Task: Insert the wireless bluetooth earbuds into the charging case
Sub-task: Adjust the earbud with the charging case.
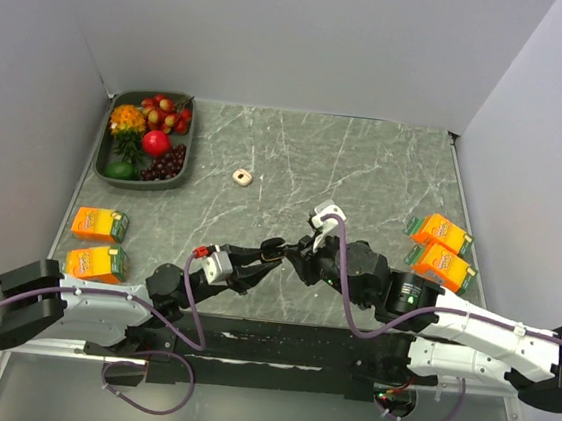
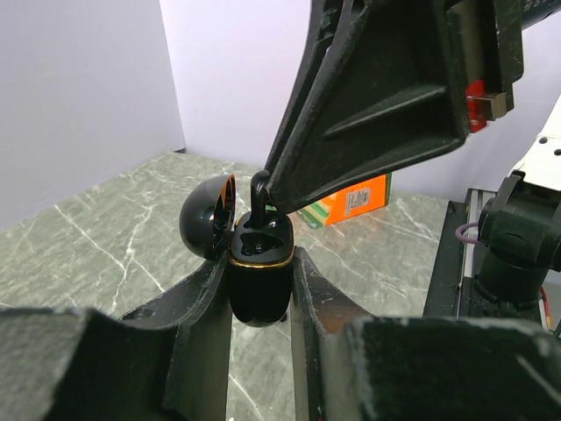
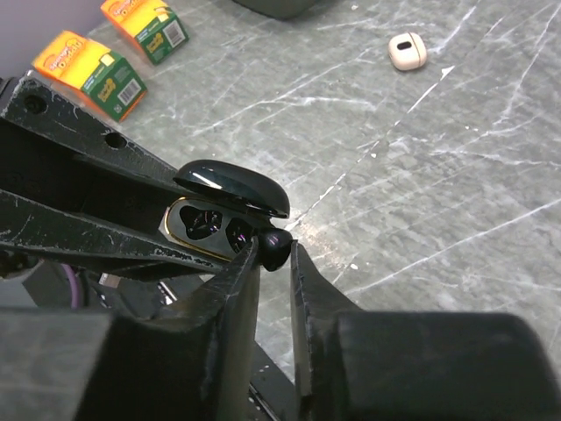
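Aloft, glossy charging case (image 2: 259, 294) tight in left end effector (image 2: 261, 263), earbud (image 3: 274, 248) seemingly tight in right end effector (image 3: 273, 259).

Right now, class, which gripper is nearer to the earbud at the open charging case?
Right. The right gripper pinches the earbud between its fingers at the case's mouth. The left gripper is just beneath it, clamped around the body of the charging case.

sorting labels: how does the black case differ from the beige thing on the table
The charging case is glossy black; the beige object is pale. The case is clamped in the left gripper, lid open; the beige object lies free on the table. Both are small, rounded.
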Controlling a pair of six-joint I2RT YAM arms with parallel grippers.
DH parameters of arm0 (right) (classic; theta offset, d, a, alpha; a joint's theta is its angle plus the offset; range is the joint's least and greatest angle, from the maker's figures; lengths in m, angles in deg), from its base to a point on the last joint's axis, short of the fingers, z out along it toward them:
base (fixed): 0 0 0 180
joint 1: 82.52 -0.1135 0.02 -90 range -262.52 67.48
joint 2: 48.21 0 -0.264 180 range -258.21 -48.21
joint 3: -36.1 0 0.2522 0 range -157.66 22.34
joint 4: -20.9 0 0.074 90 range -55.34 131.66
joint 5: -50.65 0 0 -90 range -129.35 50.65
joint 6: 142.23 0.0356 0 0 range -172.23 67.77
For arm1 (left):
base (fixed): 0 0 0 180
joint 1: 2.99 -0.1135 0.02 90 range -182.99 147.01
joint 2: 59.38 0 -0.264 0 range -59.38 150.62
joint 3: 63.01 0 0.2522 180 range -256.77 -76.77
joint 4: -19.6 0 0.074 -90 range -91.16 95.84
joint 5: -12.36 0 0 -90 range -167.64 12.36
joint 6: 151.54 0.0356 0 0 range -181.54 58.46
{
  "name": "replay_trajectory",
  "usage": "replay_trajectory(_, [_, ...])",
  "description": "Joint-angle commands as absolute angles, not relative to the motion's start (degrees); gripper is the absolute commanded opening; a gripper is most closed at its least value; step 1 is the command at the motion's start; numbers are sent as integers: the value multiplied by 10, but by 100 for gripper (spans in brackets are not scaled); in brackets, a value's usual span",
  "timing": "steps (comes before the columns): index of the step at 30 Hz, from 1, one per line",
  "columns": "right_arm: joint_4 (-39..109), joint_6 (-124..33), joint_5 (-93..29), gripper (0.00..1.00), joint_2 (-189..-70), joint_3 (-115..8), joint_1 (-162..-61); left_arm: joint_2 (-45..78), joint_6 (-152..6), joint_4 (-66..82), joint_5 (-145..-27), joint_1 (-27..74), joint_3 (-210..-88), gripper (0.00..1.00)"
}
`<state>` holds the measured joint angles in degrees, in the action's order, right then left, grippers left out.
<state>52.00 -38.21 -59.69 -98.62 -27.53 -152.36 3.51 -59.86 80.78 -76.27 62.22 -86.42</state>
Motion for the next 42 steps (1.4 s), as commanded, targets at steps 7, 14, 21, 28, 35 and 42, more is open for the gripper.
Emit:
replay_trajectory(7, [516,-363,-572,7,-1001,-325,-1520,52,-611,1108,-781,624,-875,1])
replay_trajectory(14, [510,-356,-551,0,-1001,-329,-1520,53,-610,1103,-780,624,-874,1])
replay_trajectory(21, [540,-298,-550,0,-1018,-360,-1520,75,-571,1095,-778,630,-885,1])
replay_trajectory(28, [565,-217,-537,0,-1046,-398,-1519,139,-524,1125,-762,640,-910,1])
replay_trajectory(35, [580,-145,-547,0,-1059,-416,-1518,172,-504,1125,-761,642,-936,1])
replay_trajectory(42, [570,-95,-535,0,-1073,-431,-1518,181,-495,1125,-753,643,-952,1])
